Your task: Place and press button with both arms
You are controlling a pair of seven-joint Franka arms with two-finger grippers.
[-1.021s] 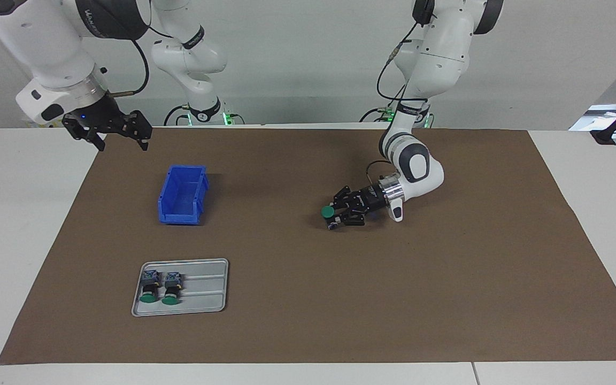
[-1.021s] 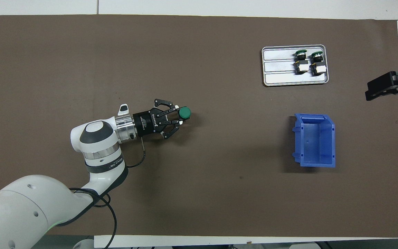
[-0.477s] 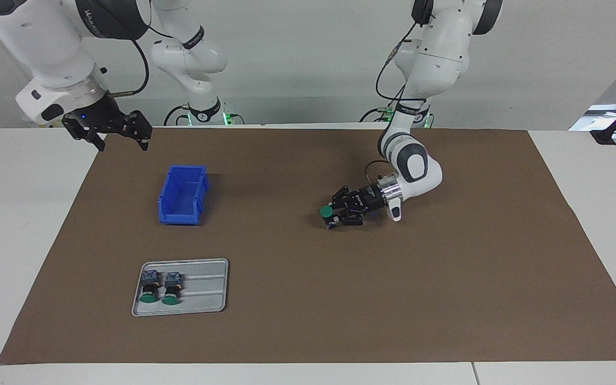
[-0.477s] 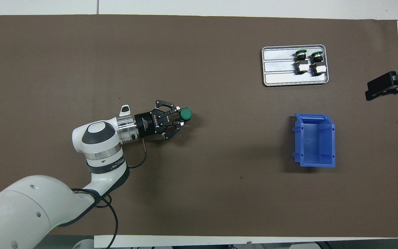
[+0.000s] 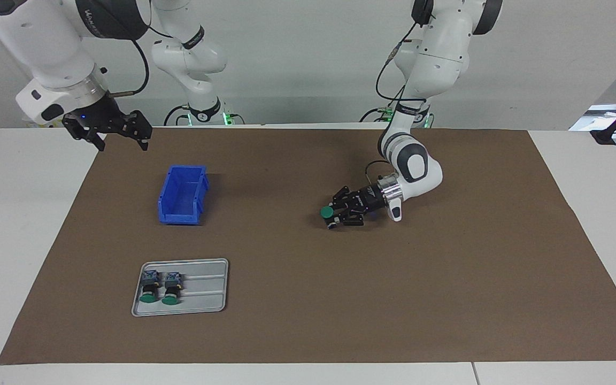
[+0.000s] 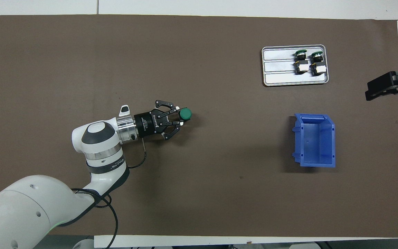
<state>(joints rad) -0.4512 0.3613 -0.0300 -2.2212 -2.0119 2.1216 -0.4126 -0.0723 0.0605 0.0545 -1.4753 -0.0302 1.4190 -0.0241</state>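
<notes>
two buttons [image 5: 160, 289] in tray [image 5: 206, 286] | bin [image 5: 182, 195] nearer robots than tray

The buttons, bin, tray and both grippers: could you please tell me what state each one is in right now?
Held button: in the left gripper, low over the mat's middle.
Two tray buttons: lying side by side, caps pointing away from the robots.
Grey tray: otherwise bare.
Blue bin: upright, empty.
Right gripper: open, waiting raised, empty.

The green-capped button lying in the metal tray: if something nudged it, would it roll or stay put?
It would probably stay put. The button lies on its side with a square block at one end, which should stop rolling. Its round green cap might let it pivot a little. The tray has ridges and a raised rim that would likely hold it in.
</notes>
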